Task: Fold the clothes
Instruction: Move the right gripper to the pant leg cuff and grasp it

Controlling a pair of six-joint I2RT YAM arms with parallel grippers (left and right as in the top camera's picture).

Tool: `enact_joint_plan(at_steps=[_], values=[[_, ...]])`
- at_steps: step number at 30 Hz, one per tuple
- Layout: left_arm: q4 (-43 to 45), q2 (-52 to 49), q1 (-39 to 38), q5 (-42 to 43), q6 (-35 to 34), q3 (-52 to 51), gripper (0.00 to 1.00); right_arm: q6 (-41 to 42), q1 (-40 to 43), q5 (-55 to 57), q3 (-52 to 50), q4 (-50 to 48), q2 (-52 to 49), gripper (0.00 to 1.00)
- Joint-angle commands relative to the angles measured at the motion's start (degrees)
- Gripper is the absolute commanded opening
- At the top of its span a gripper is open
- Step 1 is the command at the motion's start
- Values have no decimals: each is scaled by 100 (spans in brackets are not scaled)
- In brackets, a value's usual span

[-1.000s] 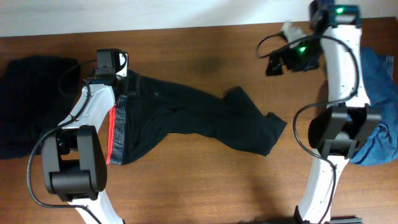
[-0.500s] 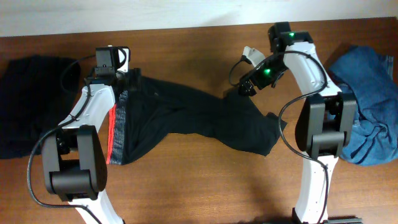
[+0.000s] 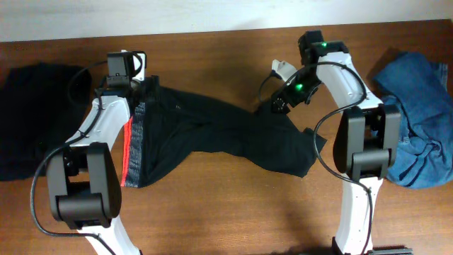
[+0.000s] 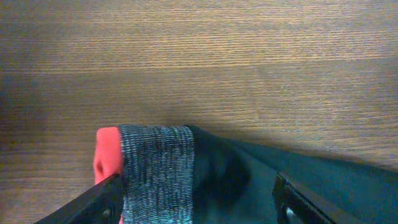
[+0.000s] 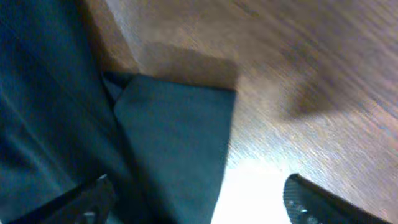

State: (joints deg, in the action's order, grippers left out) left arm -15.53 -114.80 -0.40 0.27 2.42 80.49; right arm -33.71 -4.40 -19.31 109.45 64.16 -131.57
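Dark trousers point(image 3: 212, 134) lie spread across the middle of the wooden table, with a grey waistband and red lining point(image 3: 129, 152) at the left. My left gripper point(image 3: 145, 91) is open over the waistband's top corner, which shows grey and red in the left wrist view point(image 4: 155, 171). My right gripper point(image 3: 277, 105) is open above a trouser leg end point(image 3: 269, 110), whose folded corner point(image 5: 180, 137) lies between the fingers in the right wrist view.
A dark garment pile point(image 3: 32, 120) lies at the left edge. A blue denim garment point(image 3: 417, 127) lies heaped at the right edge. Bare wood shows along the back and front of the table point(image 3: 226, 205).
My right arm swung from the far right back corner leftward and down to the trouser leg end. The left arm and trousers stayed put.
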Motion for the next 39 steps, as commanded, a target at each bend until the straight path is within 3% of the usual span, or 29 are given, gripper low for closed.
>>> enact_joint_plan(at_steps=[1,17,19,20,21,23,25,30,34,39], values=[[-28,-4,63,85,92,122,77,-52,-243,22,-232,-197,92,84],[-55,-4,63,83,92,122,77,599,-389,699,-870,-1405,90,80],[-55,-4,63,83,92,122,76,605,-389,699,-949,-1460,90,70],[-55,-4,63,83,92,122,76,640,-389,704,-973,-1480,90,60],[-52,-4,63,83,92,122,75,643,-389,699,-977,-1478,90,43],[-42,-4,63,83,92,122,68,728,-385,721,-979,-1475,90,16],[-28,-2,63,83,92,122,65,728,-385,734,-979,-1469,92,4],[-31,20,63,83,92,122,59,804,-382,1344,-946,-1482,94,4],[-31,61,63,83,92,133,59,1351,-378,2299,-785,-1515,94,4],[-35,96,63,85,92,140,59,1694,-334,2634,-505,-1515,94,4]])
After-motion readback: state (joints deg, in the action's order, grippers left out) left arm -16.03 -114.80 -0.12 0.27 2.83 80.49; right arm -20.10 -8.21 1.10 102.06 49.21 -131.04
